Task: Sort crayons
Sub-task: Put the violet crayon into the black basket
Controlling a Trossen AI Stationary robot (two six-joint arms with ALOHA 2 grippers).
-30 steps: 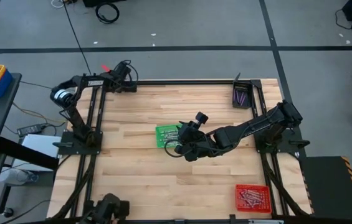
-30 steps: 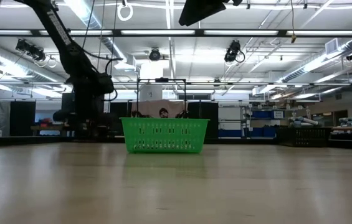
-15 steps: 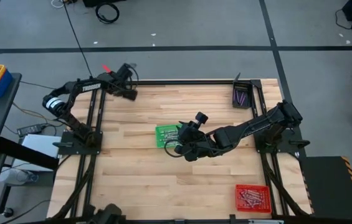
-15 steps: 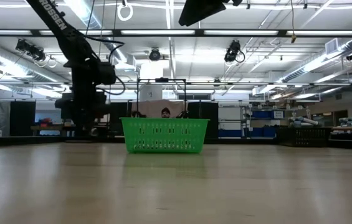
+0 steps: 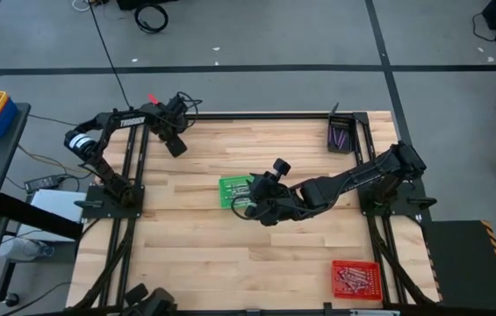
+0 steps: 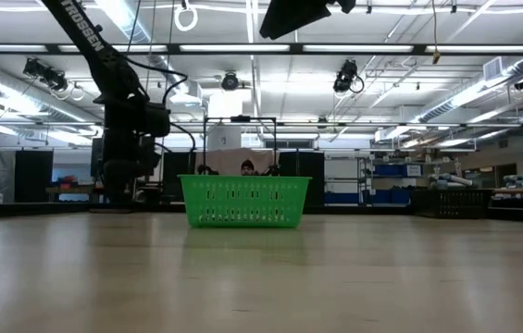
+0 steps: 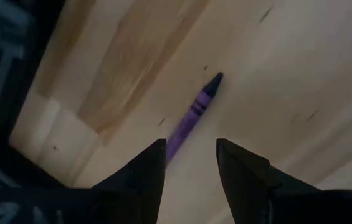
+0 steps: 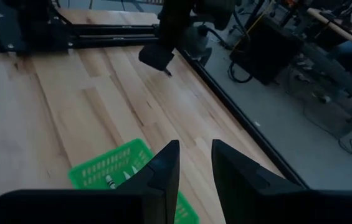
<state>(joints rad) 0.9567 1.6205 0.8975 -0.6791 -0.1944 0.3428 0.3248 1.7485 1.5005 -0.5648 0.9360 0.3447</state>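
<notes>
One purple crayon (image 7: 193, 112) lies flat on the wood near the table's far left corner. My left gripper (image 7: 189, 147) hangs over it, pointing down, open, with the crayon's near end between the two fingertips and below them; I cannot see any touch. In the high view this gripper (image 5: 176, 145) is at the far left. My right gripper (image 8: 192, 155) is open and holds nothing. It hovers at the table's middle (image 5: 252, 204), over the green tray (image 5: 234, 190), where several pale crayons lie.
A dark tray (image 5: 340, 136) with purple crayons stands at the far right corner. A red tray (image 5: 355, 279) with several crayons stands at the near right. The table's dark frame rail (image 7: 1, 118) runs close by the left gripper. Bare wood lies between the trays.
My left gripper has come from the far left corner a little toward the table's near edge and has rolled about its own pointing line. Its fingers have stayed open. My right gripper has kept still over the green tray.
</notes>
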